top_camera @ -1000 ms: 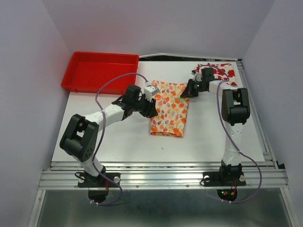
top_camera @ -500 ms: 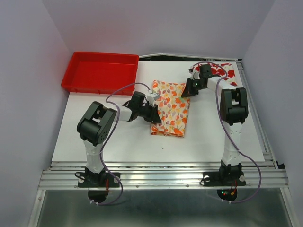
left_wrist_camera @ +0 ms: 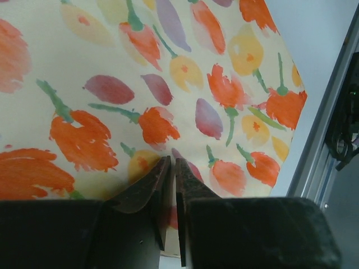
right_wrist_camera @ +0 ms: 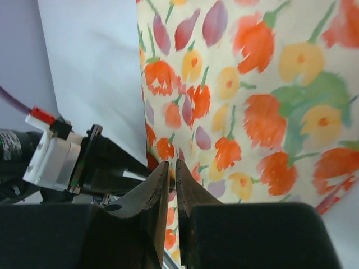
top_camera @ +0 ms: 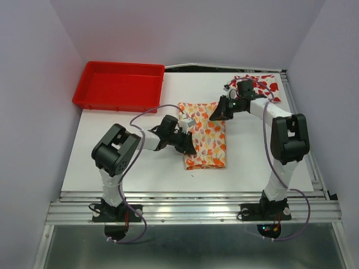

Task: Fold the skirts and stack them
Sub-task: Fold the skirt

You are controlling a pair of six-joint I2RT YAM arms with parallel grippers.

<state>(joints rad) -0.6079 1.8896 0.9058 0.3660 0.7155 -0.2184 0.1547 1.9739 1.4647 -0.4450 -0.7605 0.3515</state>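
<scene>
Two skirts lie on the white table, well apart from each other. The cream skirt, printed with orange, red, yellow and purple flowers on green stems, lies folded into a long strip near the middle, running from far to near with its near end turned slightly to the right. The red skirt (white cloth, big red flowers) lies flat at the far right corner, partly hidden behind the right arm. One red tray stands at the far left corner, touching neither skirt. Both of the two arms reach to the cream skirt. The left gripper sits low at its left edge, towards the near end; in the wrist view its fingertips stand only a thin slit apart with their tips against the cloth, and whether any cloth is pinched between them cannot be told. The right gripper is at the far right corner of the same skirt, its jaws likewise a narrow slit apart over the printed cloth, and again a hold cannot be made out.
</scene>
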